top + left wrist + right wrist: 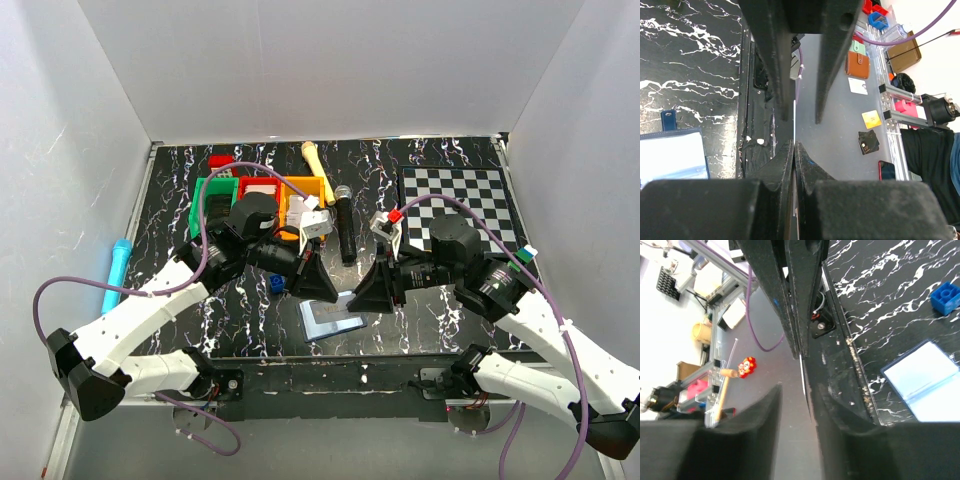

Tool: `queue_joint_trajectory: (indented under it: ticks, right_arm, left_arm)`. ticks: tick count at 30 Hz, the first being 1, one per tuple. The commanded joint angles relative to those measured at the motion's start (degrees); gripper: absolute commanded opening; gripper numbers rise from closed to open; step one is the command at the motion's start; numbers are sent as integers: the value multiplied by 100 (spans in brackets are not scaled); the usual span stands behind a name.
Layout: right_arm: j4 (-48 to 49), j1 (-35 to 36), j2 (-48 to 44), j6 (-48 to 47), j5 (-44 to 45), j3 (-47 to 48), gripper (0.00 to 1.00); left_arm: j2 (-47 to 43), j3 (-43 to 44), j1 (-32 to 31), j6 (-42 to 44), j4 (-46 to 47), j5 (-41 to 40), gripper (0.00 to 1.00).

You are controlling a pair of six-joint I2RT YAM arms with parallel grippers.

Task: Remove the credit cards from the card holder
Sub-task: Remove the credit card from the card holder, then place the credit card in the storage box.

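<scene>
Small blue brick (276, 285) on the bench (240, 322), left of centre. Left end effector (793, 147) clamped on a thin grey credit card (794, 120), seen edge-on and held off the bench. Card holder (328, 320) lies open and flat near the front edge, below the two end effectors. Right end effector (796, 388) has its jaws parted, the card edge in the gap; contact unclear.
</scene>
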Motion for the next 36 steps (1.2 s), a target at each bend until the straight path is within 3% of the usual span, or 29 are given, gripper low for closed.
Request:
queue_joint_trajectory:
  ticks: [1, 2, 3, 7, 12, 16, 20, 23, 29, 36]
  right_arm:
    - [201, 12, -26, 147, 61, 137, 56]
    - [209, 21, -60, 191, 132, 137, 84]
    - [192, 13, -104, 182, 193, 155, 86]
    - [-62, 4, -306, 217, 719, 383, 89]
    - [-484, -5, -728, 384, 2091, 682, 91]
    - [-695, -5, -922, 490, 2602, 779, 91]
    - [-880, -5, -1001, 542, 2769, 788, 92]
    - [-1012, -5, -966, 534, 2813, 788, 92]
    - [-1065, -5, -922, 402, 2901, 770, 91]
    - [-601, -5, -1141, 51, 2638, 271, 93]
  left_arm:
    - [-76, -131, -12, -169, 203, -62, 0]
    - [-128, -183, -12, -222, 300, -89, 0]
    - [-181, -227, -4, -266, 362, -124, 0]
    - [-471, -420, 75, -371, 529, -387, 0]
    - [-858, -649, 470, -774, 766, -720, 0]
    - [-1016, -825, 761, -1556, 793, -1886, 0]
    - [-1148, -957, 770, -1673, 696, -2778, 0]
    - [-1350, -1123, 770, -1183, 854, -3041, 0]
    - [-1930, -1809, 761, 881, 1847, -2761, 0]
    - [-412, -879, 936, 3606, 819, -3464, 0]
